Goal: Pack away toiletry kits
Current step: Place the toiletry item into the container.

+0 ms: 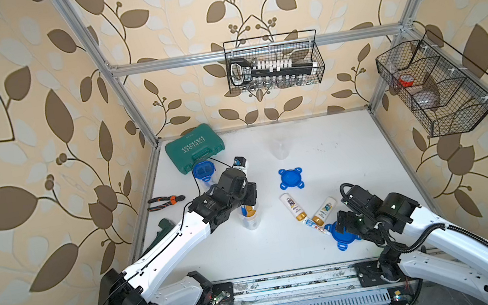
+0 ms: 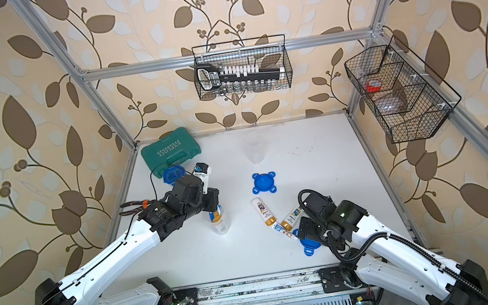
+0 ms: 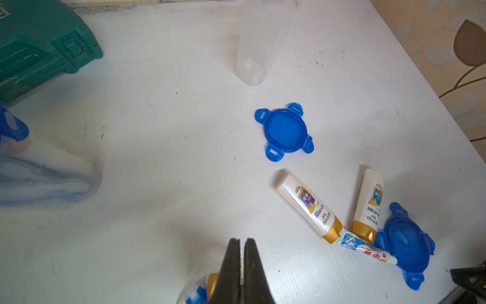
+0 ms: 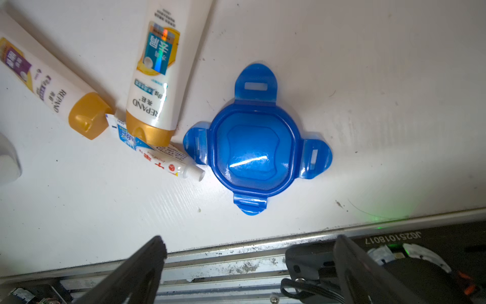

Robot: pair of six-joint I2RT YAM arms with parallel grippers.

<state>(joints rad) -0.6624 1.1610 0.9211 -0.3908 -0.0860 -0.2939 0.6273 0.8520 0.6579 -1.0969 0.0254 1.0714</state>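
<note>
An open clear jar point(image 1: 250, 218) stands left of centre with a gold-capped bottle and something blue inside. My left gripper point(image 3: 243, 240) is shut and empty, just above this jar's rim point(image 3: 200, 273). Two white gold-capped bottles point(image 1: 291, 207) point(image 1: 324, 210) and a toothpaste tube point(image 4: 157, 155) lie at the front right. Touching the tube is a blue four-tab lid point(image 4: 253, 155); my right gripper point(image 4: 251, 240) hangs open over the table's front edge, just short of this lid. Another blue lid point(image 1: 291, 178) lies mid-table. An empty clear jar point(image 1: 280, 149) stands at the back. A lidded jar point(image 1: 204, 169) stands by the green case.
The green tool case point(image 1: 195, 147) sits at the back left. Pliers point(image 1: 166, 201) and a green-handled tool point(image 1: 161, 227) lie along the left edge. Wire baskets point(image 1: 274, 62) point(image 1: 437, 83) hang on the back and right walls.
</note>
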